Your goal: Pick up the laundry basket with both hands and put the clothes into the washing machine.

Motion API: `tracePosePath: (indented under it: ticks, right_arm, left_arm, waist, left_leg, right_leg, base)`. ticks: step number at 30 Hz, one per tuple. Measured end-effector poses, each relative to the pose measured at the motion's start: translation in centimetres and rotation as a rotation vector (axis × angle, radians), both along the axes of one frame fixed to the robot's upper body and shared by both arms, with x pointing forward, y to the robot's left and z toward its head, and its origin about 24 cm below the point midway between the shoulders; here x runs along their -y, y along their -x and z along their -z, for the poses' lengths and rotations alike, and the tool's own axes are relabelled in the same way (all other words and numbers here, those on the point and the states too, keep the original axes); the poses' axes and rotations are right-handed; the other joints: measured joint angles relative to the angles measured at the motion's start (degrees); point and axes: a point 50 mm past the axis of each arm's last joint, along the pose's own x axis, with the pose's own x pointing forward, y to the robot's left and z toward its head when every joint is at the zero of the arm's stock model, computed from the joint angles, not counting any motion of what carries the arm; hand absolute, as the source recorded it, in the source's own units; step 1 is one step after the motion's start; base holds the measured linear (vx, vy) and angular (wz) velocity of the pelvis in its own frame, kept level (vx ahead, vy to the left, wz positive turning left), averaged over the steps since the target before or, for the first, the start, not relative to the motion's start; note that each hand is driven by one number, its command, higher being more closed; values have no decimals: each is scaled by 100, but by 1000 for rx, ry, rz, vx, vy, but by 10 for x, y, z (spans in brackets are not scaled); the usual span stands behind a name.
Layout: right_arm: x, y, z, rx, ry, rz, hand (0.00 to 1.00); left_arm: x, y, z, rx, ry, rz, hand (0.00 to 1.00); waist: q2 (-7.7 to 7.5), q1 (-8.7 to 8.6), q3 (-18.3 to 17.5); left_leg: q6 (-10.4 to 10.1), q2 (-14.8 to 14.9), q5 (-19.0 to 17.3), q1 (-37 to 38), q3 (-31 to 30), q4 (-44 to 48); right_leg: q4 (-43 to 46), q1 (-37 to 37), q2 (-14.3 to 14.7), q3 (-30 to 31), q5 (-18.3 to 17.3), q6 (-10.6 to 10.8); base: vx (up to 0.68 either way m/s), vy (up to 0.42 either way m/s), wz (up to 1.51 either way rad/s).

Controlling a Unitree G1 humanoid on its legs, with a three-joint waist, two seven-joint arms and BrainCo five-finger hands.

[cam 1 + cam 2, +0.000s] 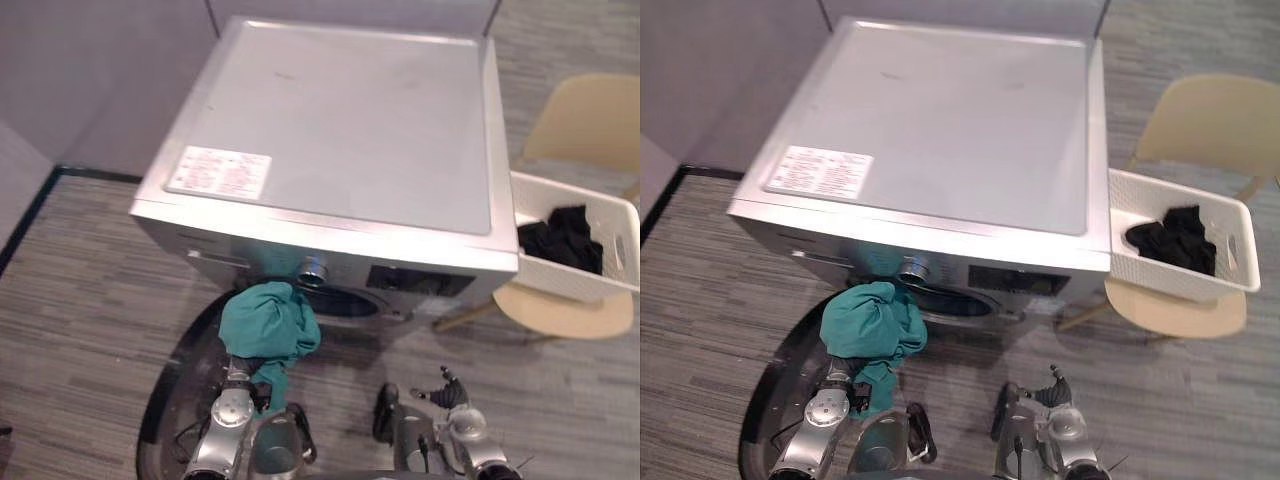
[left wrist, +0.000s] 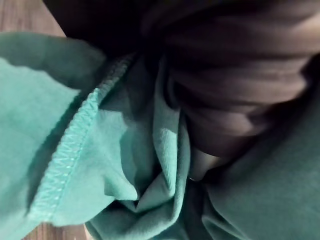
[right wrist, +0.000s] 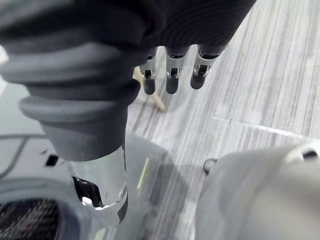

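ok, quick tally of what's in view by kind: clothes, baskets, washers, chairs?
Clothes: 2 (teal garment at the washer door; black heap in the basket, counted as one since I can't tell the pieces apart)
Basket: 1, white, on the chair
Washer: 1
Chair: 1
Total: 5

Soft, even light; shade darkens the front of the washing machine.

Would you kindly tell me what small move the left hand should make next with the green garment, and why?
Probably ease the left hand forward toward the drum opening: the green garment sits bunched on it just in front, not yet inside, and the door hangs open.
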Motion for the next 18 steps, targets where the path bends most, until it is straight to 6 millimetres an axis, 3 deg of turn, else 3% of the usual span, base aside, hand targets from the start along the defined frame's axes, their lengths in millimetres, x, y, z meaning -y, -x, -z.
tracePosePath:
  ticks: [3, 7, 12, 15, 18]
  right_arm:
    - [10, -18, -20, 112, 28, 47, 0]
    - [3, -39, -50, 293, 2, 86, 0]
    - [-14, -65, -98, 546, -51, 118, 0]
    - [-12, -73, -124, 681, -47, 137, 0]
    - [-8, -75, -144, 784, -61, 157, 0]
  left_arm:
    - [2, -22, -19, 93, 29, -50, 100]
    - [11, -43, -46, 221, 84, -111, 100]
    - [27, -79, -101, 435, 132, -128, 100]
    - [33, -98, -133, 531, 133, -120, 100]
    - [32, -118, -177, 665, 97, -100, 100]
  waist:
    - [-36, -146, 476]
    - [-95, -200, 720]
    - [-204, -197, 966]
    - [-250, -199, 1048]
    - [-263, -255, 1057]
  left_leg:
    - [81, 219, -385, -841, -218, 1184]
    - [122, 585, -1047, -1982, -424, 2700]
    - [159, 952, -1390, -3674, -778, 4152]
    - [167, 1145, -1598, -4519, -1062, 5047]
    - [121, 1210, -1799, -5316, -1416, 5843]
  right_leg:
    - [1220, -858, -196, 5, -376, -73]
    - [2736, -2065, -424, 144, -987, -155]
    - [4031, -3697, -477, 248, -1240, -338]
    - [4856, -4506, -485, 299, -1421, -453]
    - [5611, -5212, -521, 313, -1607, -549]
  base:
    - [-191, -65, 0]
    - [-223, -63, -4]
    - [-187, -64, -7]
    - [-98, -63, -11]
    - [-63, -63, -1]
